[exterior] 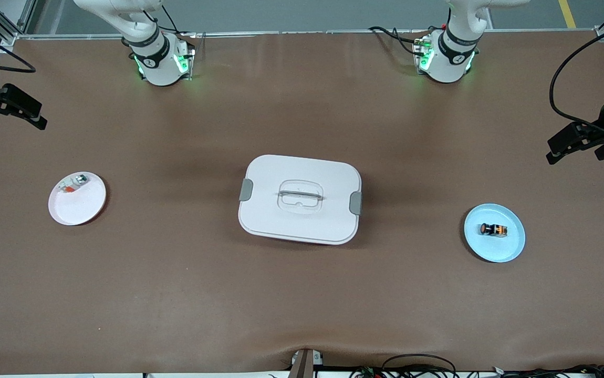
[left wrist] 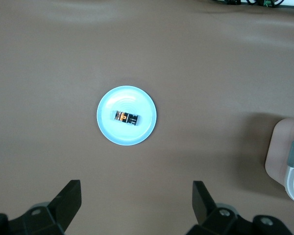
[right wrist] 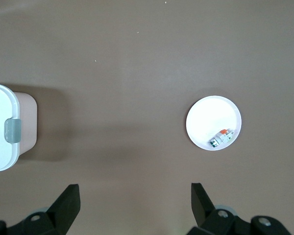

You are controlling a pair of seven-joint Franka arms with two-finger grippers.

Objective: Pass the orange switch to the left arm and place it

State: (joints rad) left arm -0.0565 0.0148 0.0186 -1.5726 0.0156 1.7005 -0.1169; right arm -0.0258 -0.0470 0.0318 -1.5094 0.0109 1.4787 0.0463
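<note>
The orange switch [exterior: 492, 229] is a tiny whitish part with an orange-red bit, lying on a white plate toward the right arm's end of the table. It also shows in the right wrist view. My left gripper [exterior: 570, 144] is open and empty, high over the table edge at that end; in the left wrist view [left wrist: 136, 200] bare table lies between its fingers. My right gripper [exterior: 16, 113] is open and empty, high over the right arm's end [right wrist: 134, 200]. The white box [exterior: 300, 198] stands at the table's middle, lid shut.
A light blue plate toward the left arm's end holds a black small part with orange markings, also in the left wrist view. Box corners show in both wrist views [left wrist: 291, 161] [right wrist: 7, 129]. Cables lie along the table's near edge.
</note>
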